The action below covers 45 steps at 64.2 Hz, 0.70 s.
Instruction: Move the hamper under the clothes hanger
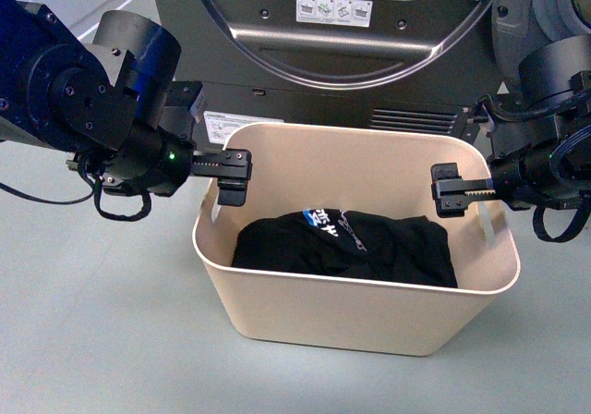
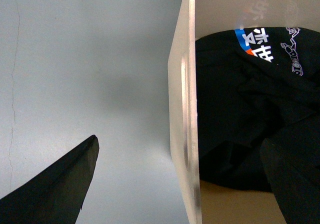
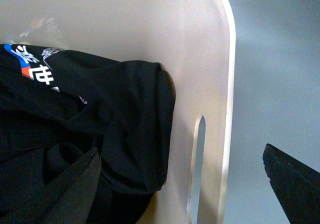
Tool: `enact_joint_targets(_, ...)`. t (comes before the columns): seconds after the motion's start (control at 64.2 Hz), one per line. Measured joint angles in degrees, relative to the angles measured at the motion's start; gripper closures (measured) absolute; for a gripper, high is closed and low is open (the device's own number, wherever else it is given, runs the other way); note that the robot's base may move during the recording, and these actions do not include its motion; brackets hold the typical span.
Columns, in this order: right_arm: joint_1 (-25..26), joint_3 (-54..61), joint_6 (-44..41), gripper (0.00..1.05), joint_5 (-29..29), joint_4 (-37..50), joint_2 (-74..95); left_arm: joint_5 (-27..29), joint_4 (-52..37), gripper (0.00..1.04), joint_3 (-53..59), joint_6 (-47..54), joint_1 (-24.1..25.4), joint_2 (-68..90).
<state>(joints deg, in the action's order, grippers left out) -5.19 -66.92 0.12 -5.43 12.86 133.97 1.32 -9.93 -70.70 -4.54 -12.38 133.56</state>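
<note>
**Mia:** Where is the hamper [image 1: 355, 312]?

**Tom:** It sits on the grey floor [image 1: 92, 331], just in front of the dark dryer [image 1: 351, 54]. Black clothes [image 1: 346, 243] with a blue and white print lie inside it.

**Mia:** What is the left claw [image 1: 234, 172] doing?

**Tom:** It is at the hamper's left short side, up by the rim. It is spread wide. One finger [image 2: 55, 189] is outside the hamper and the other is inside, above the clothes. The wall with the left slot [image 2: 185, 109] stands between them. Neither finger squeezes the wall.

**Mia:** And the right claw [image 1: 450, 190]?

**Tom:** It is at the hamper's other short side, by the rim too. It is also spread wide, with one finger inside the hamper and one outside. The right slot [image 3: 197, 164] is between them. It holds nothing.
</note>
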Motion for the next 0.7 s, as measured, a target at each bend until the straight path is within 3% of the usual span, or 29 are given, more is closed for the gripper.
enact_joint_targets(0.358,2.2,-4.1,0.8,0.1,-0.8,-1.1,4.6,0.6,-0.9,0.07,-1.0,0.1,-0.3,3.4)
enact_joint_targets(0.7,2.6,-5.5,0.7,0.63,-1.8,-1.8,6.8,2.1,-0.9,0.59,-2.7,0.2,-0.9,4.9)
